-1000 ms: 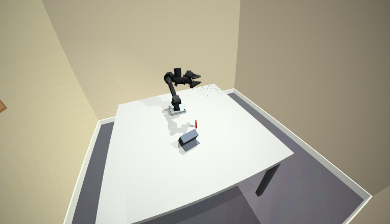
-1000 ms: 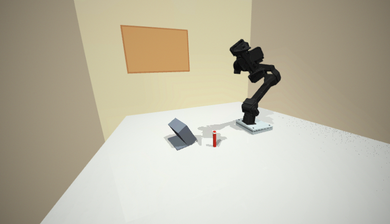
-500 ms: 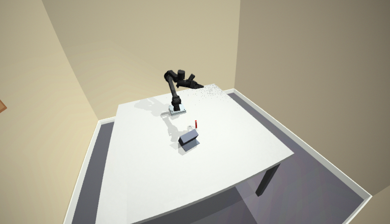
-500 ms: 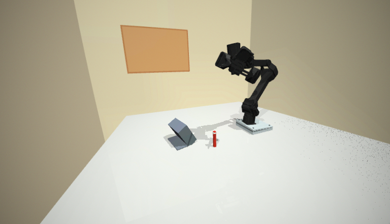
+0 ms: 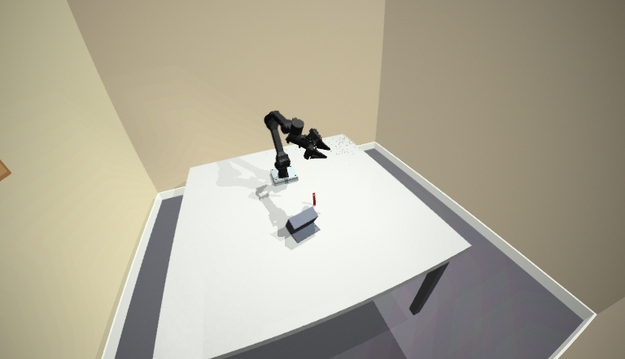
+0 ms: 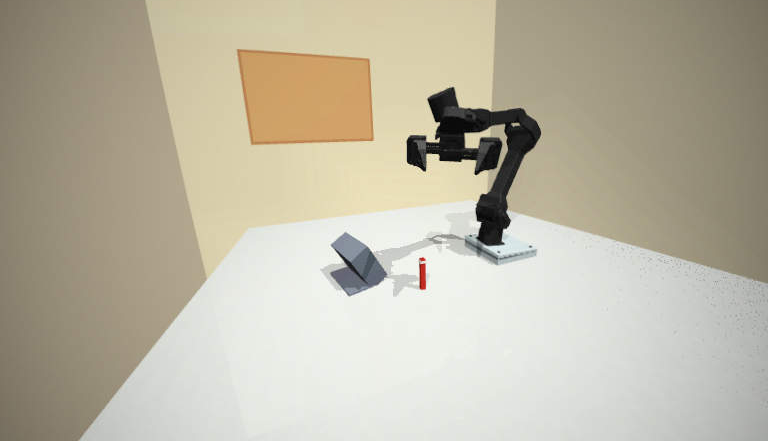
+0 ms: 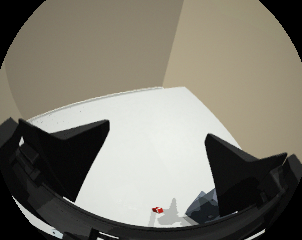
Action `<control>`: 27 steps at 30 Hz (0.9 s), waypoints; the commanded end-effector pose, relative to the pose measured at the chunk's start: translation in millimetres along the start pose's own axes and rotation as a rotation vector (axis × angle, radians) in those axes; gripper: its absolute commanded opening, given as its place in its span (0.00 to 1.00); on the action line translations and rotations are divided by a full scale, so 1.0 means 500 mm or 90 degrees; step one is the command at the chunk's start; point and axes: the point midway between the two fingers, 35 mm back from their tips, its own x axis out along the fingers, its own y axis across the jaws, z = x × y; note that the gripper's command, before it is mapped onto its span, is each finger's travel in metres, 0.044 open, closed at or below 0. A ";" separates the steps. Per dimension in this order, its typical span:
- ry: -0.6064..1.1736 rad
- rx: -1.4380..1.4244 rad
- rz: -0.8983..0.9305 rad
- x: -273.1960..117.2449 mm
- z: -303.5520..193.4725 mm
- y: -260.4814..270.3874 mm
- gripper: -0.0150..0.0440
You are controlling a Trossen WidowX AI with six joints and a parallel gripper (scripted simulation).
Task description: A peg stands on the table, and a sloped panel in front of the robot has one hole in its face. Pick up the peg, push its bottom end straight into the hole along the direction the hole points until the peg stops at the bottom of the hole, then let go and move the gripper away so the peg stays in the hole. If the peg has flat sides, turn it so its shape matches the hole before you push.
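The white table (image 5: 369, 225) (image 6: 396, 357) (image 7: 141, 150) carries a black arm (image 5: 277, 141) (image 6: 505, 173), the only one here, so the reach for the peg falls to it. The slate-coloured sloped panel (image 5: 303, 218) (image 6: 353, 248) (image 7: 203, 207) sits out in front of the arm, a little past the peg; the hole in its face cannot be made out in any view. The gripper (image 5: 328, 152) (image 6: 450, 171) (image 7: 159, 132) hangs high over the table with its fingers spread wide and nothing between them. The red peg (image 5: 314, 199) (image 6: 422, 275) (image 7: 157, 210) stands near the panel and apart from it, with a pale band close to its top. From the gripper, the peg lies well below and outward, toward the panel; the wrist view puts it low in the frame, roughly midway between the fingers from side to side. The peg's long axis is upright, top end up and bottom end on the table, with no lean that I can see. The job looks to be at the approach: the gripper probably needs to go down and out, lining its fingers up on either side of that upright shaft. Coming in off-centre could knock the peg over
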 end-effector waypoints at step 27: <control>0.348 0.421 -0.132 0.085 -0.190 -0.074 1.00</control>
